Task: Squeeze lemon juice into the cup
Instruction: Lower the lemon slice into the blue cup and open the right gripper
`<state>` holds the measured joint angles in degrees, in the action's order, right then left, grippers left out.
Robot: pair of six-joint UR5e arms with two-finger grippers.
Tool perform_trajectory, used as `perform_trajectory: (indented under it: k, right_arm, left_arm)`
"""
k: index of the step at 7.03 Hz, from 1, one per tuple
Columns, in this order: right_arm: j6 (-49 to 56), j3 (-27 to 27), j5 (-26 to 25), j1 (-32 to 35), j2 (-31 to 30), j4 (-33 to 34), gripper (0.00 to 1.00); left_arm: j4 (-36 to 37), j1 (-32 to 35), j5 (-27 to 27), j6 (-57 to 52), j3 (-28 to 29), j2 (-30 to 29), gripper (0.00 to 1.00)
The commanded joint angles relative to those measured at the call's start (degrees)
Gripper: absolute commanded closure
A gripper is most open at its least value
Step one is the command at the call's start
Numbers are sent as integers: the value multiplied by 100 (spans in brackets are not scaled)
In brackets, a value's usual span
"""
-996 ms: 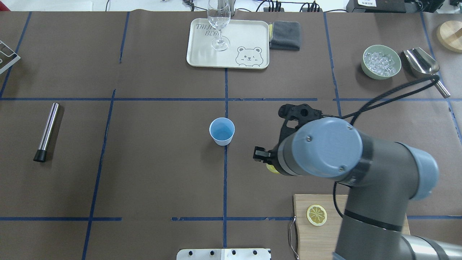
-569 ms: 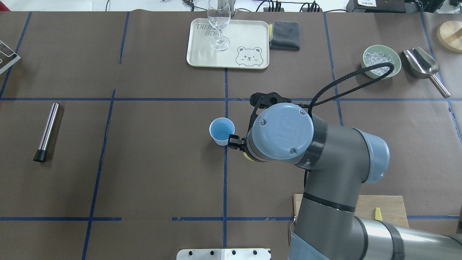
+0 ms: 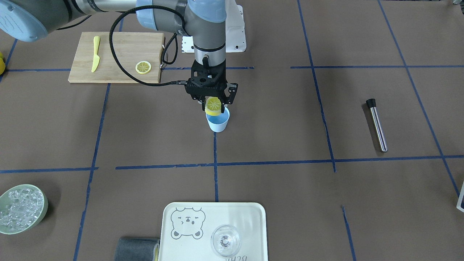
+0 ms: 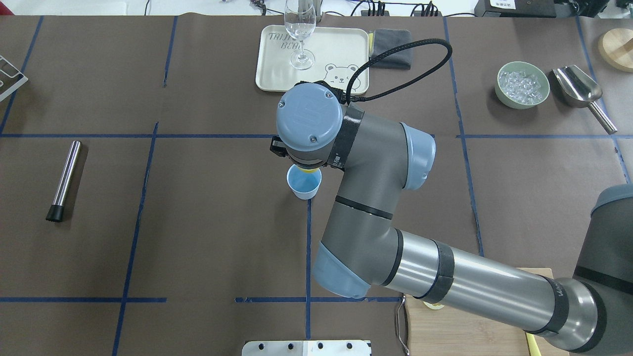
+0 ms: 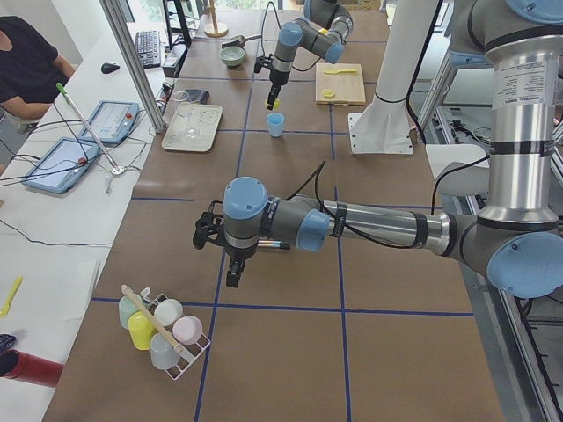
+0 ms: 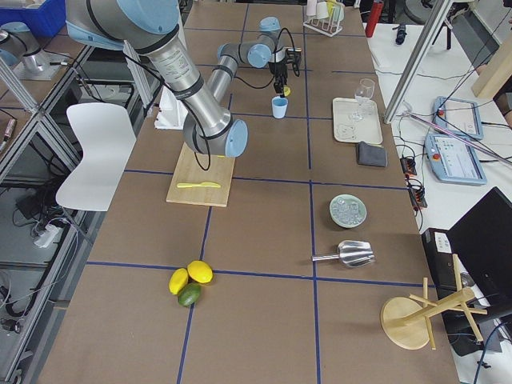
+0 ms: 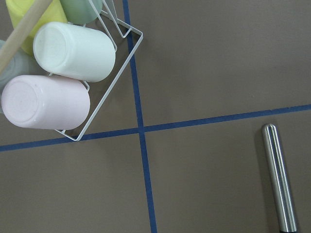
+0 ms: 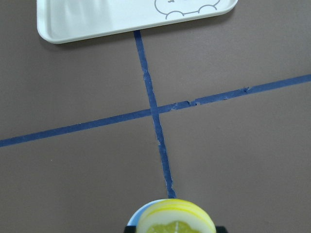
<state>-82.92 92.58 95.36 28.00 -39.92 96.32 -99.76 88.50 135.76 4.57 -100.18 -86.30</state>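
My right gripper (image 3: pixel 213 104) is shut on a lemon slice (image 3: pixel 213 104) and holds it upright just above the mouth of the light-blue cup (image 3: pixel 218 124). From overhead the wrist hides the gripper; only a yellow edge of the slice (image 4: pixel 309 171) shows at the far rim of the cup (image 4: pixel 302 186). The right wrist view shows the slice (image 8: pixel 175 222) at its bottom edge. A second slice (image 3: pixel 143 67) lies on the wooden board (image 3: pixel 116 47). My left gripper (image 5: pixel 231 271) hangs over the table near the cup rack; I cannot tell whether it is open or shut.
A yellow knife (image 3: pixel 95 53) lies on the board. A white tray (image 3: pixel 188 250) with a clear glass (image 3: pixel 225 240) and a grey cloth (image 3: pixel 137 249) are beyond the cup. A bowl of ice (image 3: pixel 21 208), a steel tube (image 3: pixel 377 125) and a cup rack (image 5: pixel 163 330) stand farther off.
My right arm has swung left and away from the board with the slice, from right of the cup to right over its mouth. The cup has not moved.
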Motion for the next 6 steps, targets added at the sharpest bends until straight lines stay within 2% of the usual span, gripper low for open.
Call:
perform_trajectory:
  k: [1, 6]
  right_arm:
    - [-5, -483, 26, -14, 141, -454, 39]
    - [-13, -522, 412, -23, 151, -430, 36]
  left_arm:
    - [0, 9, 3, 0, -28, -1, 0]
    - [9, 9, 3, 0, -37, -1, 0]
